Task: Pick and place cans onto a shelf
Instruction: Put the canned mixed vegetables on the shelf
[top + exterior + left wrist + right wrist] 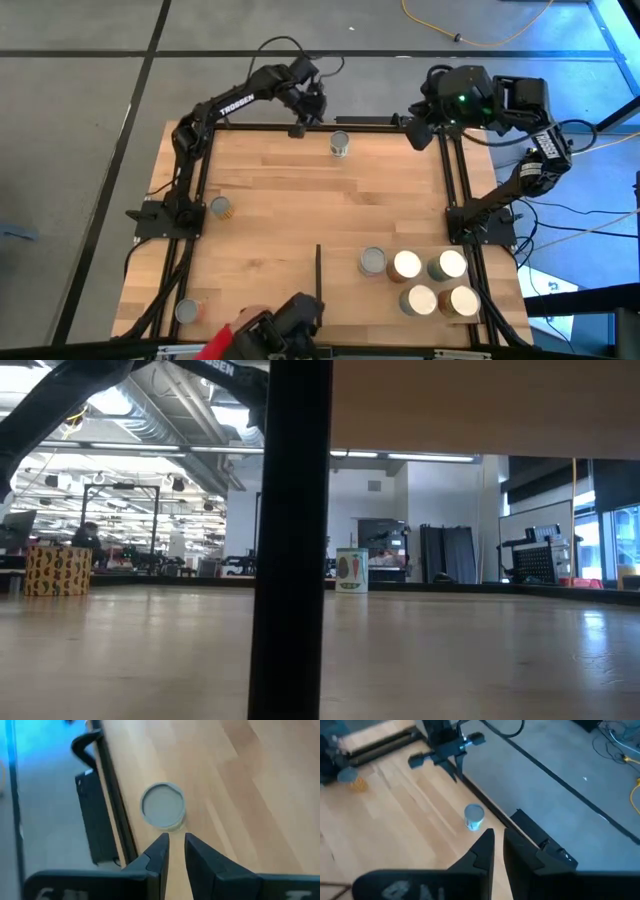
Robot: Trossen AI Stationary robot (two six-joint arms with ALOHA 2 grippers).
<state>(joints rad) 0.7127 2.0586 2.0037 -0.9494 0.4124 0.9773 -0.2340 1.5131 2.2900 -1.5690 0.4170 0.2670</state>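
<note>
The left gripper (pixel 313 112) hangs over the far edge of the table, its fingers (pixel 159 851) set to a narrow slot with nothing between them. Just beside it, on the table's right, a silver-topped can (pixel 340 145) stands upright close to the black far rail (pixel 370 124); the left wrist view looks almost straight down on its round lid (pixel 163 806).

The right gripper (pixel 420 132) hovers at the far right corner, also narrow and empty, with the same can (pixel 474 816) in front of it.

Further cans stand well apart: a cluster of five (pixel 420 280) at the near right on the shelf (pixel 345 300), beside its thin black strip (pixel 318 270); an orange-labelled can (pixel 220 207) at the left edge; another (pixel 187 311) at the near left corner.

The far can is probably rigid metal, light enough for one gripper, with a smooth, likely slippery wall. The best hold would be across its side at mid-height, so the jaws must widen first. Gripped off-centre, it could tip or slide.
</note>
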